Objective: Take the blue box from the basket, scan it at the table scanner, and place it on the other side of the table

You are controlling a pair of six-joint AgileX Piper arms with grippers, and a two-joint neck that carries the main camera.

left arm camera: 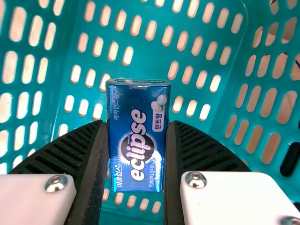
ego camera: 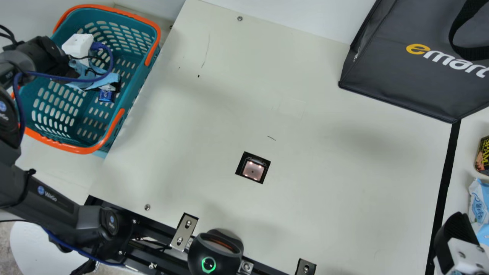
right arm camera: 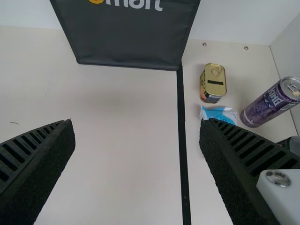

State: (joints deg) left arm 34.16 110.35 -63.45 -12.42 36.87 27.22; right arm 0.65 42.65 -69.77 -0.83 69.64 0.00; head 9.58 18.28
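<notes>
A pale wall rises behind the cream table, whose top bears a straight black strip, while mottled grey floor shows beside a round-edged white surface at the main view's lower left.

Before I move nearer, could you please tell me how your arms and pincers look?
My left arm is dark grey and black, with rounded joints, round blue badges and a blue cable. The left pincer and right pincer each have two black ribbed fingers, wedge-shaped, with white parts behind, fastened by silver screws.
</notes>
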